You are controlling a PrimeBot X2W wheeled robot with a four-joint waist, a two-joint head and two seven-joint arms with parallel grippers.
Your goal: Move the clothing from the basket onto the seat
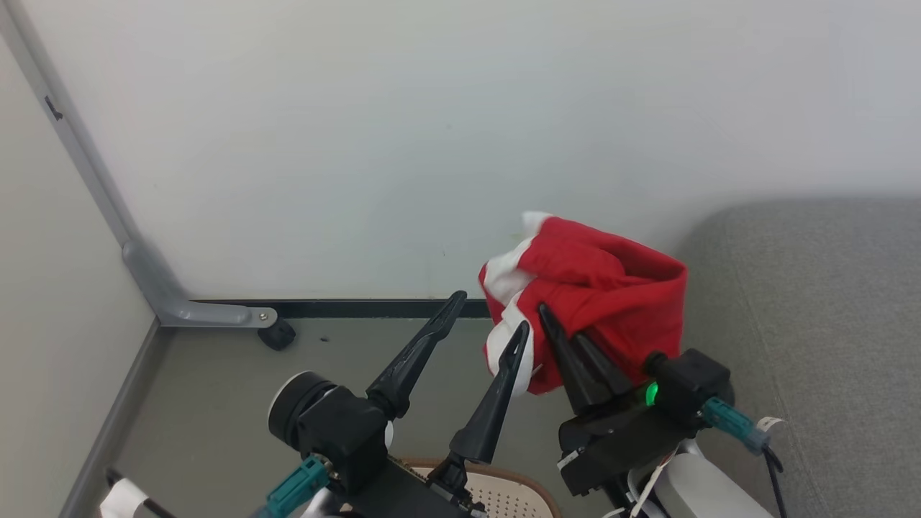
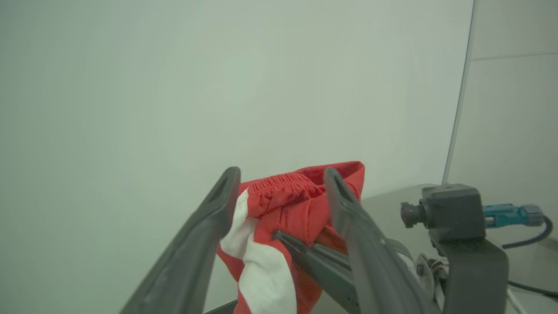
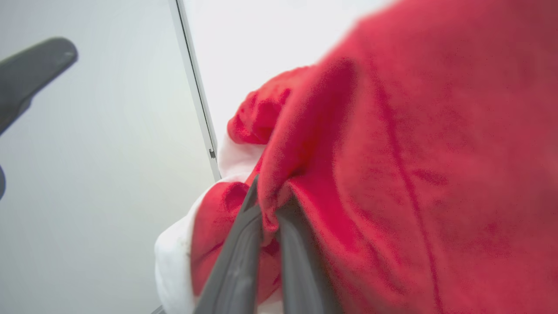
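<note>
Nearest, the right gripper [image 1: 560, 327] has its two fingers pressed together on a fold of the clothing [image 1: 604, 288]. It holds the bundle in the air above the floor [image 1: 216, 403], between the basket [image 1: 536, 488] at the near edge and the seat [image 1: 827, 309] on the right. The left gripper [image 1: 492, 309] stands wide and empty just left of the bundle. I judge a good carry needs a firm pinch, a swing right until the hanging cloth is over the seat, then lowering before release, with the left fingers clear of it. The garment is soft red cloth with white panels and a gathered band, bunched and draped over the fingers.
</note>
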